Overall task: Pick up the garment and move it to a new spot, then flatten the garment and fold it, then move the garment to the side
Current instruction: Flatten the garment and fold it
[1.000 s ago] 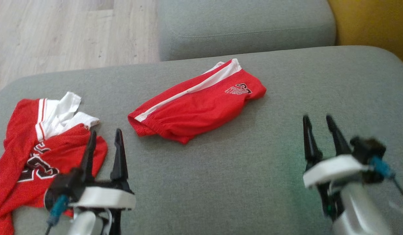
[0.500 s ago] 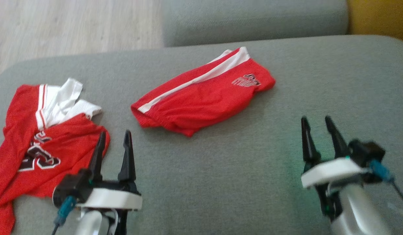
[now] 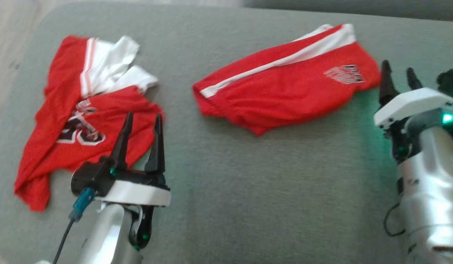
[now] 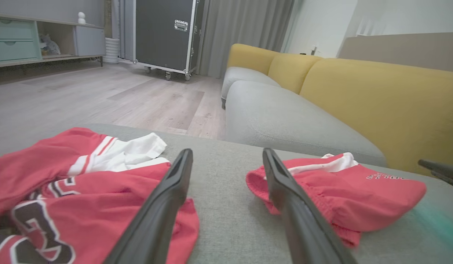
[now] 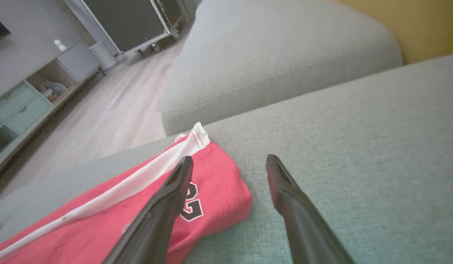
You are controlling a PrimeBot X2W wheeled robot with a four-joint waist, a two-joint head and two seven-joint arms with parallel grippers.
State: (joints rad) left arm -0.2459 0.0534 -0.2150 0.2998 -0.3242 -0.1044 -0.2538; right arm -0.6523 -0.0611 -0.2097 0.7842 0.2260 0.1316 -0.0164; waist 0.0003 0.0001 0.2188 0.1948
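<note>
Lying on the grey seat cushion (image 3: 266, 190), the red shorts (image 3: 285, 91) occupy the 1 o'clock sector of the head view. They are folded into a long band, white side stripe uppermost, printed logo near the 3 o'clock end. The red jersey (image 3: 54, 110) lies crumpled at 9 o'clock, well apart from the shorts, with its white panel turned out at its 12 o'clock edge.

Left gripper (image 3: 143, 118): positioned at 7 o'clock in the head view, fingers spread, nothing between them. Its tips sit over the jersey's 4 o'clock corner; contact cannot be confirmed. In the left wrist view the left gripper (image 4: 227, 151) frames bare cushion, with the jersey (image 4: 46, 165) at 9 o'clock and the shorts (image 4: 358, 198) at 3 o'clock.

Right gripper (image 3: 397, 66): positioned at 3 o'clock in the head view, fingers spread and empty, tips just beside the logo end of the shorts. In the right wrist view the right gripper (image 5: 229, 157) has one finger across the numbered end of the shorts (image 5: 222, 183) and the other over bare cushion.

A yellow backrest (image 4: 376, 102) and wood floor (image 4: 83, 95) lie beyond.
</note>
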